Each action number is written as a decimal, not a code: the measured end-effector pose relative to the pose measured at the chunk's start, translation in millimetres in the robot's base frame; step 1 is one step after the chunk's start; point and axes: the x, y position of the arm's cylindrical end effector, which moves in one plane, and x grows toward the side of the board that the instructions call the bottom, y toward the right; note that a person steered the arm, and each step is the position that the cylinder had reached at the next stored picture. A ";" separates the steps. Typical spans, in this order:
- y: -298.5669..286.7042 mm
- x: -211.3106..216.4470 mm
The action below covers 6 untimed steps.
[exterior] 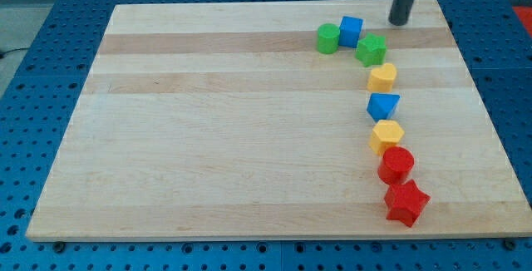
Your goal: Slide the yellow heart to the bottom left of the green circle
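My tip (399, 22), a bare rod with no jaws to open or close, rests near the board's top right. The yellow heart (382, 77) sits just below the green star (371, 50), right of the green circle (327, 38). It looks light, hard and slippery; push its right side.

My tip (399, 22) is being held near the board's (233, 138) top right, just right of the blue cube (352, 31) and above the green star (371, 50). The green circle (327, 38) is sitting left of the cube. The yellow heart (382, 77) is lying just below the star.
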 end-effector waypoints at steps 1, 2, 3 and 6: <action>-0.9 61.1; -4.5 105.2; -3.6 109.5; -86.8 133.0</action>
